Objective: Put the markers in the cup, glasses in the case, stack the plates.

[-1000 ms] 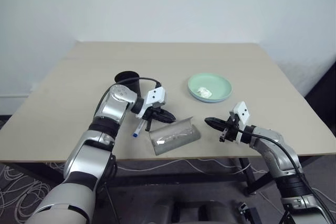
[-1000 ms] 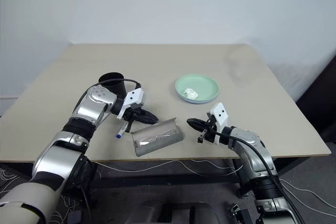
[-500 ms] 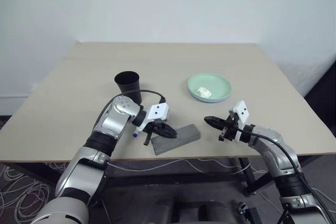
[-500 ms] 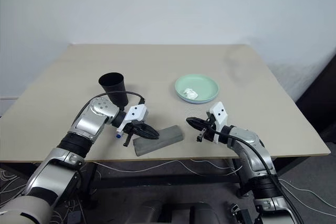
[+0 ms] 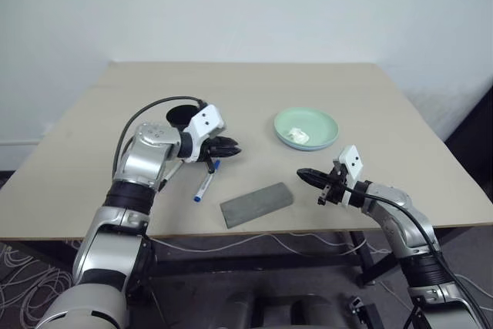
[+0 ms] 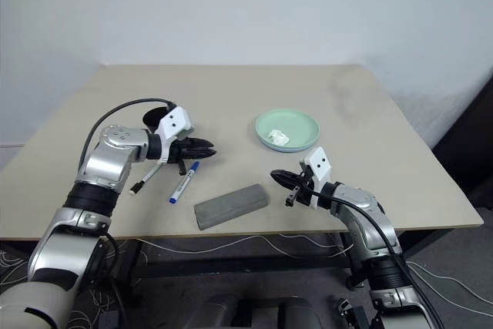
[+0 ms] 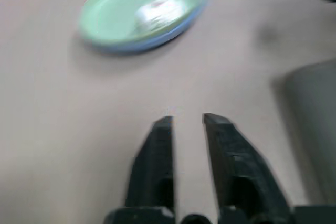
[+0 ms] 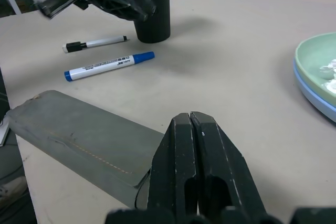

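The grey case [image 5: 256, 204] lies shut near the table's front edge, and the glasses are hidden. A blue-capped marker [image 5: 204, 186] lies left of it, with a black-capped marker [image 6: 146, 179] further left. The black cup [image 8: 152, 9] stands behind them, partly covered by my left arm. My left gripper [image 5: 229, 148] hovers beside the cup, above the markers. Its fingers [image 7: 157, 145] are slightly apart with nothing between them. The mint green plate [image 5: 306, 127] sits on the light blue plate [image 8: 315, 95]. My right gripper [image 5: 302, 175] is shut and empty, just right of the case.
A small white paper wad [image 5: 296, 135] lies in the green plate. The beige table [image 5: 254, 90] is bare at the back, with a white wall behind it. Cables lie on the floor under the front edge.
The case's lid, open with the glasses inside a second ago, is now shut. My left gripper has lifted from the case toward the cup and parted its fingers. The right arm kept still.
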Action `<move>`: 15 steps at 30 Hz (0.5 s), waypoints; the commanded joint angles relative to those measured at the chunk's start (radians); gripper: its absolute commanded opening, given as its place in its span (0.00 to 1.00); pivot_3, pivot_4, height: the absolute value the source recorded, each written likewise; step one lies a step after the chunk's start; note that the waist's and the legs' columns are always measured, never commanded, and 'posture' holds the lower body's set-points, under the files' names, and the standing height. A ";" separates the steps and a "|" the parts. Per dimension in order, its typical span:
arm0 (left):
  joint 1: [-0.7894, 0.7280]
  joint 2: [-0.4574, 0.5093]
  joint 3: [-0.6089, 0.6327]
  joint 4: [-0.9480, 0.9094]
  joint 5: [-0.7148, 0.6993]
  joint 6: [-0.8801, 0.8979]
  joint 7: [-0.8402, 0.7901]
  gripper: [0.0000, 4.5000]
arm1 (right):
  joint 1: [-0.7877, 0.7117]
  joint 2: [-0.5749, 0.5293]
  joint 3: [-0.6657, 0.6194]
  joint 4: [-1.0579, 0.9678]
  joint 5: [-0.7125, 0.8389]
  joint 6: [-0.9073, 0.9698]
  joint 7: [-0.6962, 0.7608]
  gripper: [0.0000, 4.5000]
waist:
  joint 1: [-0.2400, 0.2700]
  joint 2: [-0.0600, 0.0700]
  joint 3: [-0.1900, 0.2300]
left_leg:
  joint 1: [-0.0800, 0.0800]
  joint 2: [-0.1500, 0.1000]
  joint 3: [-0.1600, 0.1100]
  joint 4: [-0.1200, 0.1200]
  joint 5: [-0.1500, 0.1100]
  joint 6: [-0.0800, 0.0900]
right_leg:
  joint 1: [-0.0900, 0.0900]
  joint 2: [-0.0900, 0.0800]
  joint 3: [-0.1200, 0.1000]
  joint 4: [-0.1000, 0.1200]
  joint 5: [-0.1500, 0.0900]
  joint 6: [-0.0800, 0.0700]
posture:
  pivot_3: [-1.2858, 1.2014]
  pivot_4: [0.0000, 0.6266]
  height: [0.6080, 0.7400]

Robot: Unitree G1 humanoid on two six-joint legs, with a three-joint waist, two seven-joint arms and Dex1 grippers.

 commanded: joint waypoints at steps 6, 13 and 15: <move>0.188 -0.035 0.111 -0.349 -0.009 0.381 0.335 0.91 | -0.018 0.001 -0.006 0.006 -0.003 -0.028 0.003 0.00 | 0.002 0.000 0.000 | 0.001 0.000 0.000 0.000 0.000 -0.001 | 0.002 0.000 0.000 0.000 0.000 0.000 | 0.52 0.00 1.00; 0.292 -0.054 0.148 -0.492 -0.023 0.557 0.492 0.99 | -0.044 0.003 0.006 0.044 -0.009 -0.038 0.022 0.00 | 0.003 0.000 0.000 | 0.002 0.000 0.000 0.000 0.001 -0.002 | 0.002 0.000 0.000 0.001 0.000 0.000 | 0.52 0.00 1.00; 0.304 -0.062 0.142 -0.497 -0.036 0.584 0.499 0.99 | -0.056 0.009 0.010 0.057 -0.014 -0.040 0.023 0.00 | 0.003 0.000 0.000 | 0.002 0.000 0.000 0.000 0.002 -0.003 | 0.002 0.000 0.000 0.001 0.000 0.000 | 0.52 0.00 1.00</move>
